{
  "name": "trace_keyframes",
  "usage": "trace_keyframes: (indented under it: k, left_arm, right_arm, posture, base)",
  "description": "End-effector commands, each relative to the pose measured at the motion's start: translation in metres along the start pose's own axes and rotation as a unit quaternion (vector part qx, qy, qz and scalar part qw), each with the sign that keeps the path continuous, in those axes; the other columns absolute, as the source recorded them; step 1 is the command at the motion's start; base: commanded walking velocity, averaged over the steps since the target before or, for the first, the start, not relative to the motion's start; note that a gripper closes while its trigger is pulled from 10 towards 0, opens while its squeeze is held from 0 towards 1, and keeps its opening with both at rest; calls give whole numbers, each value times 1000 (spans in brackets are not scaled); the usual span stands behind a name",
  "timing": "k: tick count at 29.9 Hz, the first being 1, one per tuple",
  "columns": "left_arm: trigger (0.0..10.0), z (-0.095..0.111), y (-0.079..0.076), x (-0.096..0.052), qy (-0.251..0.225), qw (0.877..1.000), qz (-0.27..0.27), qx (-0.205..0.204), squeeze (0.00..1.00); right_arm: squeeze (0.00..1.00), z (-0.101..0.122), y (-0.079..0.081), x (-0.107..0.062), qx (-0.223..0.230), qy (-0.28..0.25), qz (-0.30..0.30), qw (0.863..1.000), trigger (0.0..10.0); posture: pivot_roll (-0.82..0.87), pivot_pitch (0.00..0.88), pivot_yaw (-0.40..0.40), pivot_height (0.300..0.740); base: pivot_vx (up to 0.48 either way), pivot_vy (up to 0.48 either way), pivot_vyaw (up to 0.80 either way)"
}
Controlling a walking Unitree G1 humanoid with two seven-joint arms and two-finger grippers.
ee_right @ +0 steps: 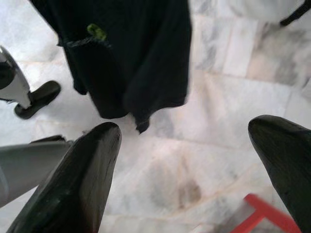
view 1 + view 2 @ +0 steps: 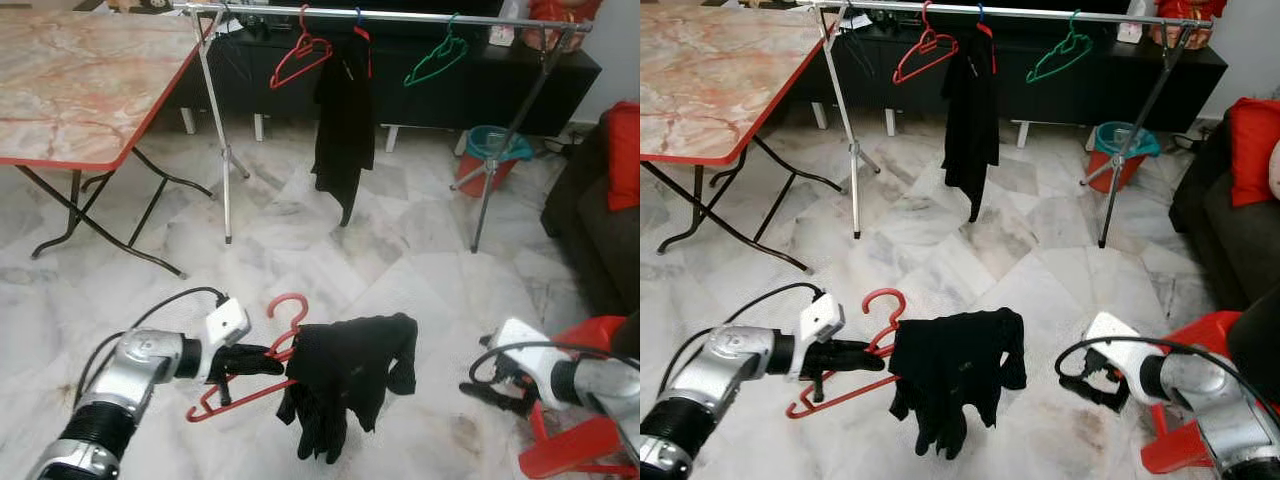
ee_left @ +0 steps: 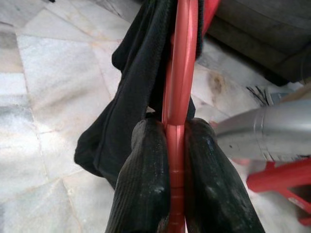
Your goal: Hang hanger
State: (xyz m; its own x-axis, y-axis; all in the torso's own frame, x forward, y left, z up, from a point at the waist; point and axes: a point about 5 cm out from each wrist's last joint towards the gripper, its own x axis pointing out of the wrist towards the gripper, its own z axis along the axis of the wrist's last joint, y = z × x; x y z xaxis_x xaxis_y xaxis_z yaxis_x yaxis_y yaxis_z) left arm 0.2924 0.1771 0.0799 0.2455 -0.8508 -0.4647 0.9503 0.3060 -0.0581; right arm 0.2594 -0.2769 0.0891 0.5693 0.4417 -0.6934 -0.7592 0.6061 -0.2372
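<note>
A red hanger (image 2: 270, 362) with a black garment (image 2: 345, 380) draped over it hangs low above the marble floor, in front of me. My left gripper (image 2: 252, 360) is shut on the hanger's red bar (image 3: 177, 121), near its hook. My right gripper (image 2: 492, 392) is open at the lower right, empty, a short way right of the garment (image 1: 126, 53). Further ahead stands a metal clothes rail (image 2: 400, 15) carrying a red hanger (image 2: 298, 58), a hanging black garment (image 2: 343, 130) and a green hanger (image 2: 437, 58).
A marble-top folding table (image 2: 70, 80) with a red edge stands at the left. A dark sofa with a red cushion (image 2: 622, 155) is at the right. A red plastic stool (image 2: 575, 440) sits by my right arm. A bucket (image 2: 495, 150) stands behind the rail's right leg (image 2: 500, 150).
</note>
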Motion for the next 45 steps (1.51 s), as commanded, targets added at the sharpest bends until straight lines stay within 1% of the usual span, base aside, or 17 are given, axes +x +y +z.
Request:
trace_keyframes:
  k: [1, 4, 5, 8, 10, 16, 17, 22, 24, 27, 29, 31, 33, 34, 35, 41, 45]
  left_arm:
    - [0, 14, 2, -5, -28, 999, -13, 14, 0]
    - [0, 20, 3, -8, -37, 999, -17, 18, 0]
    - [0, 25, 4, -9, -46, 999, -17, 18, 0]
    - [0, 30, 5, -10, -58, 998, -18, 18, 0]
    - [0, 32, 6, -11, -64, 998, -20, 16, 0]
    - [0, 41, 1, -12, -81, 996, -45, 15, 0]
    - [0, 42, 1, -13, -80, 996, -47, 15, 0]
    - [0, 44, -2, -13, -82, 995, -60, 13, 0]
    - [0, 45, -3, -12, -83, 995, -62, 14, 0]
    - [0, 45, -5, -10, -82, 994, -69, 13, 0]
    - [0, 46, -6, -10, -82, 994, -70, 12, 0]
    - [0, 46, -6, -9, -82, 994, -71, 12, 0]
    - [0, 47, -6, -9, -82, 994, -73, 12, 0]
    - [0, 47, -6, -9, -82, 994, -73, 12, 0]
    - [0, 47, -6, -8, -83, 994, -73, 10, 0]
    - [0, 47, -9, -6, -86, 993, -75, 6, 0]
    - [0, 47, -9, -6, -88, 993, -75, 5, 0]
  right_arm:
    - [0, -6, -2, -5, -2, 15, 9, 1000, 10000]
    - [0, -9, 2, -3, 2, 13, 36, 999, 10000]
    - [0, -9, 8, -2, 2, 8, 63, 998, 10000]
    - [0, -13, 17, -1, 10, 14, 103, 995, 10000]
    - [0, -16, 20, 0, 7, 19, 114, 993, 10000]
    - [0, -19, 9, 7, 8, 26, 64, 998, 10000]
    - [0, -17, 4, 9, 6, 18, 41, 999, 10000]
    - [0, -12, -5, 13, 6, 4, -4, 1000, 10000]
    - [0, -12, -4, 14, 9, 2, 1, 1000, 10000]
    - [0, -10, 7, 20, 5, -15, 46, 999, 10000]
    - [0, -8, 9, 23, 12, -25, 53, 998, 10000]
    - [0, -8, 10, 24, 14, -27, 55, 998, 10000]
    - [0, -10, 16, 29, 16, -19, 86, 996, 10000]
    - [0, -10, 16, 29, 16, -19, 86, 996, 10000]
    - [0, -10, 20, 34, 12, -19, 92, 995, 10000]
    - [0, 0, 7, 47, 15, -28, 15, 999, 10000]
    - [0, 3, 7, 50, 18, -36, 14, 999, 10000]
  posture:
    - [-24, 116, -82, 740]
    - [-22, 116, -85, 740]
    - [-19, 116, -87, 740]
    - [-20, 116, -89, 740]
    - [-19, 116, -91, 740]
    - [-13, 115, -89, 740]
    - [-12, 114, -89, 740]
    - [-12, 114, -86, 740]
    - [-11, 115, -85, 740]
    - [-12, 115, -85, 740]
    - [-12, 115, -85, 740]
    - [-12, 115, -85, 740]
    - [-8, 113, -83, 740]
    - [-8, 113, -83, 740]
    - [-3, 111, -85, 740]
    - [-1, 110, -85, 740]
    - [-1, 109, -86, 740]
  base:
    - [0, 0, 0]
    - [0, 0, 0]
    - [0, 0, 0]
    - [0, 0, 0]
    - [0, 0, 0]
    - [0, 0, 0]
    - [0, 0, 0]
    - [0, 0, 0]
    - [0, 0, 0]
    - [0, 0, 0]
    - [0, 0, 0]
    - [0, 0, 0]
    - [0, 0, 0]
    - [0, 0, 0]
    - [0, 0, 0]
    - [0, 0, 0]
    - [0, 0, 0]
